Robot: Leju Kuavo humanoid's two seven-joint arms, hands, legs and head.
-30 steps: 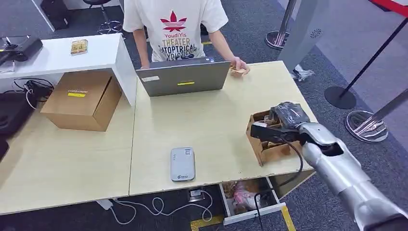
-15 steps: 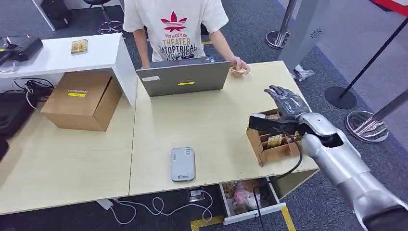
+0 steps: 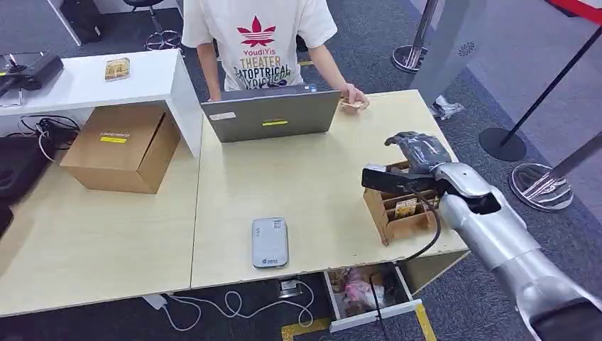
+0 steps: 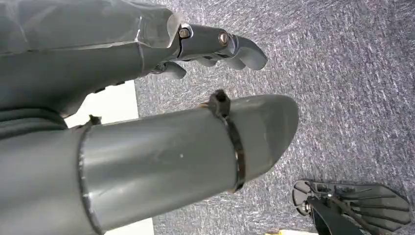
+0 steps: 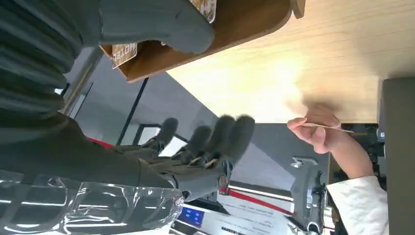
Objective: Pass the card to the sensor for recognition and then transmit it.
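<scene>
Two cards (image 3: 406,207) stood in the wooden holder (image 3: 397,213) just below the right hand (image 3: 419,153), which hovered with fingers spread, holding nothing; it needed to dip straight down and pinch one card's top edge.

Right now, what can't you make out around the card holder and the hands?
- Wooden card holder: head view, the right hand and wrist cover its far slots.
- Cards: print too small.
- What the person's hand holds: too small in the head view, edge-on in the right wrist view.
- Left hand: wrist view, the nearest finger hides most of the others.
</scene>
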